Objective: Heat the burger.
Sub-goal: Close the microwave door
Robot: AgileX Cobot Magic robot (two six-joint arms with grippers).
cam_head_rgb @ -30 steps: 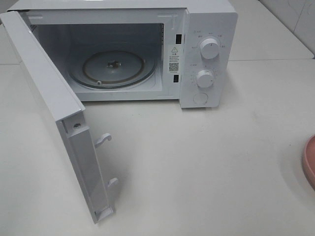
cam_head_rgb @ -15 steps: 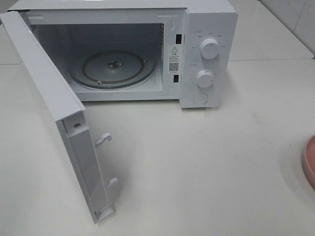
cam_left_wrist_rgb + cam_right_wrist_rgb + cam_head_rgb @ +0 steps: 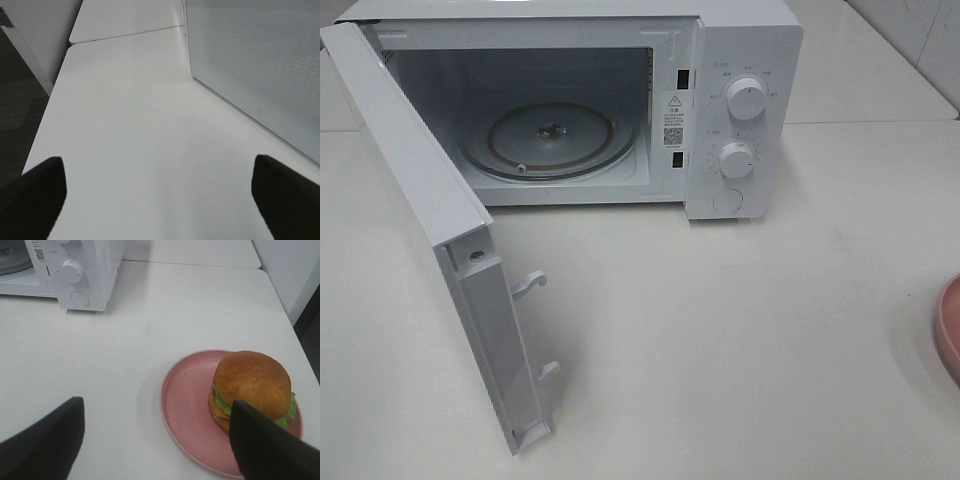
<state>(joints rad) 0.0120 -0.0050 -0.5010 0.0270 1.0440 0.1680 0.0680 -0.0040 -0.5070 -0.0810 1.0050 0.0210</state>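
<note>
From the high camera: a white microwave (image 3: 620,100) sits at the back of a pale worktop (image 3: 740,330), its door (image 3: 450,250) swung wide open toward the front left. The glass turntable (image 3: 548,140) inside is bare. Only a sliver of a pink plate (image 3: 950,330) shows at the right edge; neither arm appears.

From the left wrist camera: the left hand (image 3: 157,192) hangs spread and empty over bare worktop, beside the perforated door panel.

From the right wrist camera: the right hand (image 3: 160,440) is spread, holding nothing, above the plate's near side. The burger (image 3: 252,390) stands on the plate's far half, one finger (image 3: 270,450) overlapping it in view.

Risk: a tall stacked burger could topple or shed layers if squeezed off-centre, and the open door could be clipped on the way in.
</note>
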